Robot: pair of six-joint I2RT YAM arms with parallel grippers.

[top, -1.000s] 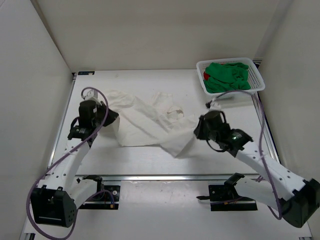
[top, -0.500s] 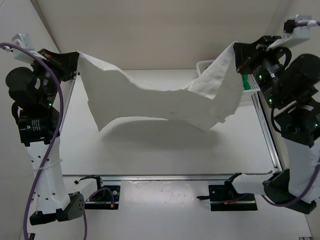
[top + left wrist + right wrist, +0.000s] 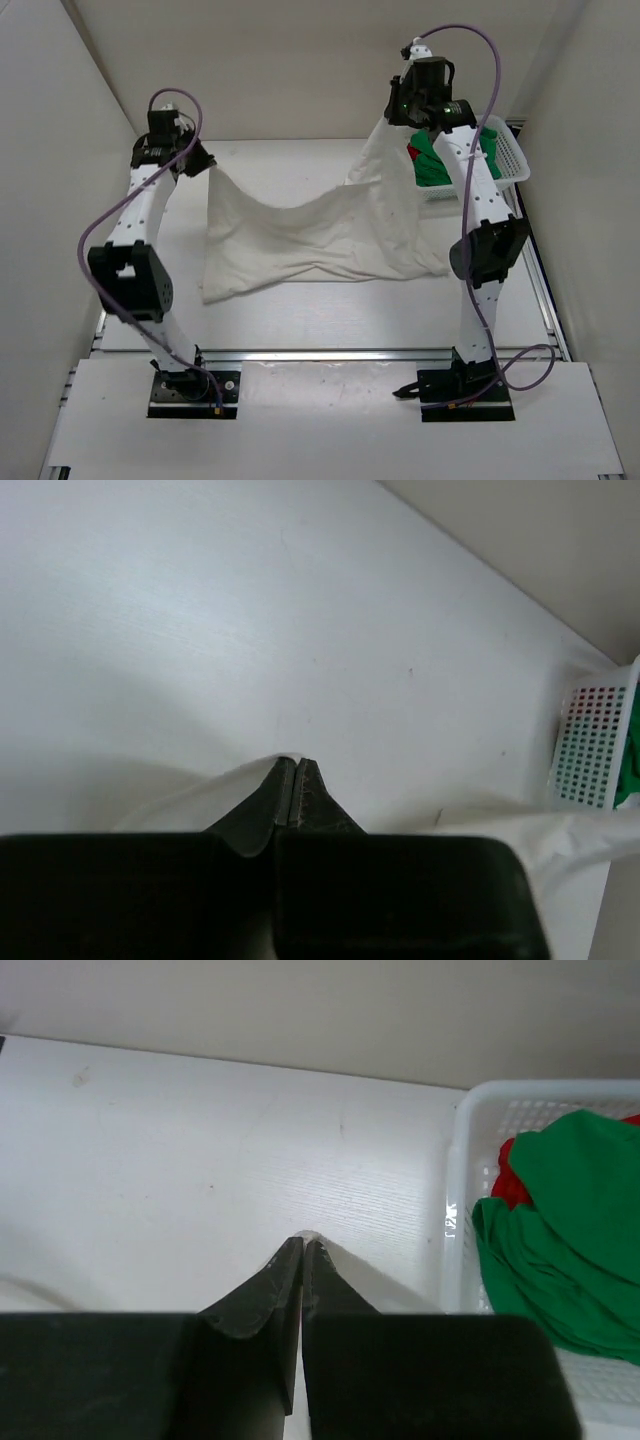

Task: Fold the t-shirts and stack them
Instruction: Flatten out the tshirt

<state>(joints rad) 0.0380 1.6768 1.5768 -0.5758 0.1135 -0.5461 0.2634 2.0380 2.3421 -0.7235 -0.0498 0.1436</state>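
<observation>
Left claw (image 3: pixel 199 160) at 10 o'clock and right claw (image 3: pixel 399 118) at 1 o'clock each clench a corner of the cream-white t-shirt (image 3: pixel 310 235), its hem sagging onto the bench (image 3: pixel 300 330). These pinches look thin (barely any cloth past the tips) and could slip under a tug, and the drape may snag the basket (image 3: pixel 516 152).

Count:
- 3 t-shirts: 1 cream-white t-shirt (image 3: pixel 320 235), 1 green t-shirt (image 3: pixel 570 1250), 1 red t-shirt (image 3: pixel 510 1175)
- 1 white mesh basket (image 3: pixel 458 1190)
- 1 table (image 3: pixel 300 320)
- 2 arms: left arm (image 3: pixel 133 205), right arm (image 3: pixel 472 185)
- 2 grippers: left gripper (image 3: pixel 293 765), right gripper (image 3: pixel 303 1243), each with 2 fingers (image 3: pixel 255 805)
- 2 black base plates (image 3: pixel 190 393), 1 per arm
</observation>
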